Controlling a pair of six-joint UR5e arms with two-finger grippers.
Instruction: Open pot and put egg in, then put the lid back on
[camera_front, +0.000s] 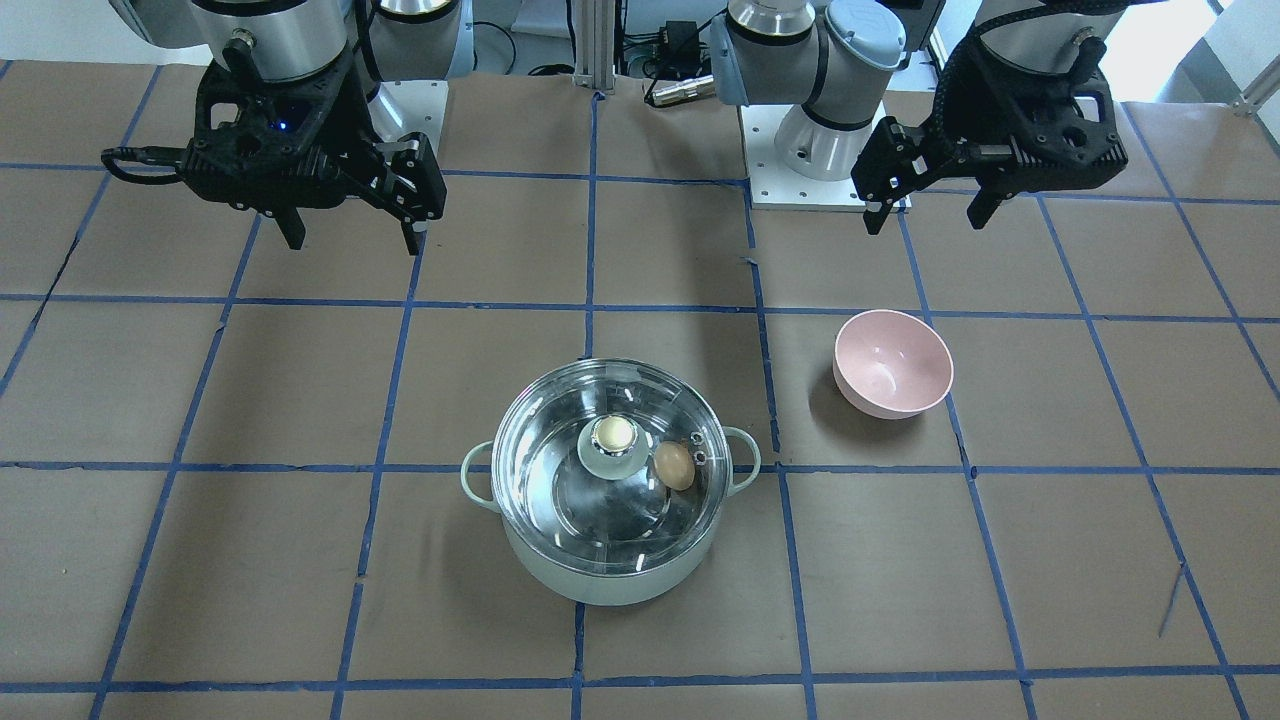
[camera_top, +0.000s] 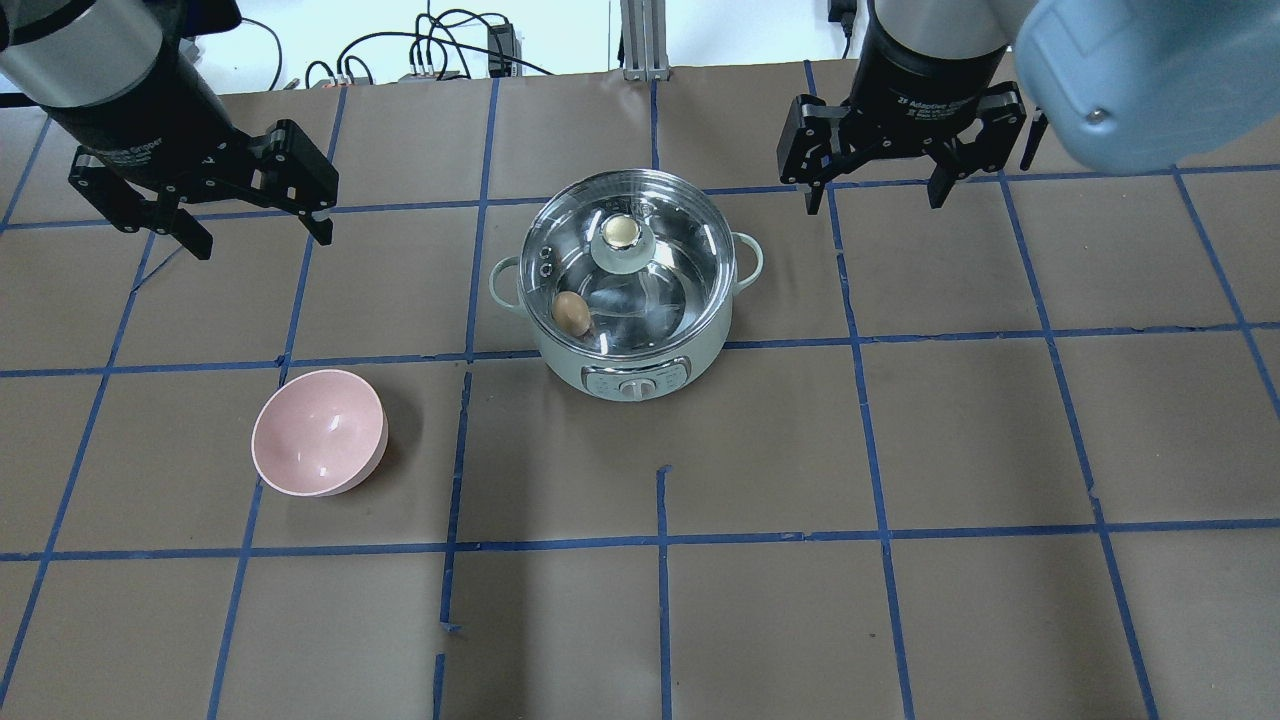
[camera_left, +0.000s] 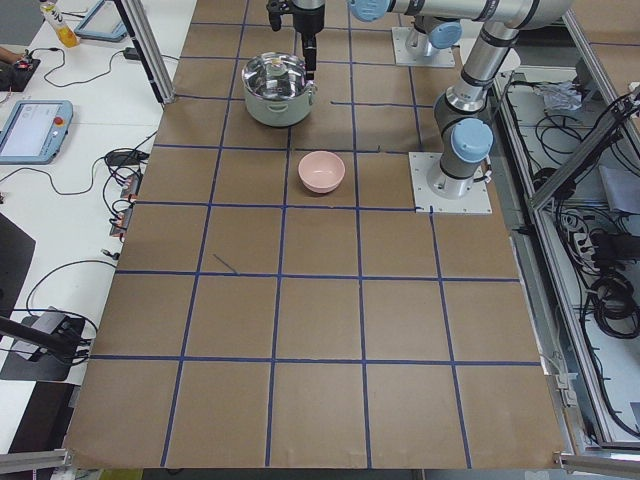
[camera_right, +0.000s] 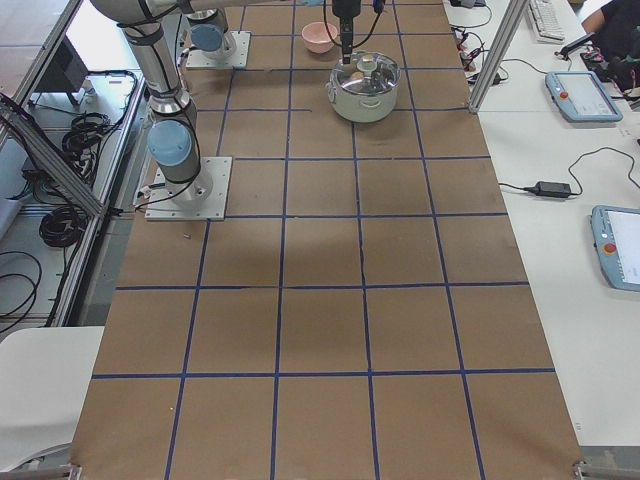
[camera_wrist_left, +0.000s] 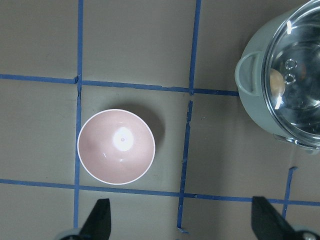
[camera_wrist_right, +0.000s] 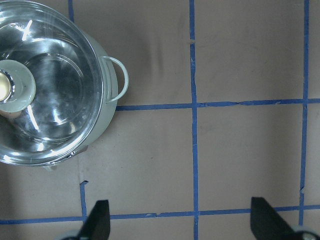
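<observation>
On the table: one pot, one lid, one egg and one pink bowl, the bowl at the pot's eight o'clock in the overhead view. Two tools, the left tool and the right tool. The pot has two loop handles; the lid, two vent rings.

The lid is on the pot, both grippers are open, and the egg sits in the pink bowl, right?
No. The egg lies in the pot, under the lid, not in the bowl; the overhead view shows it. The lid is on, and the left gripper and right gripper are open.
</observation>
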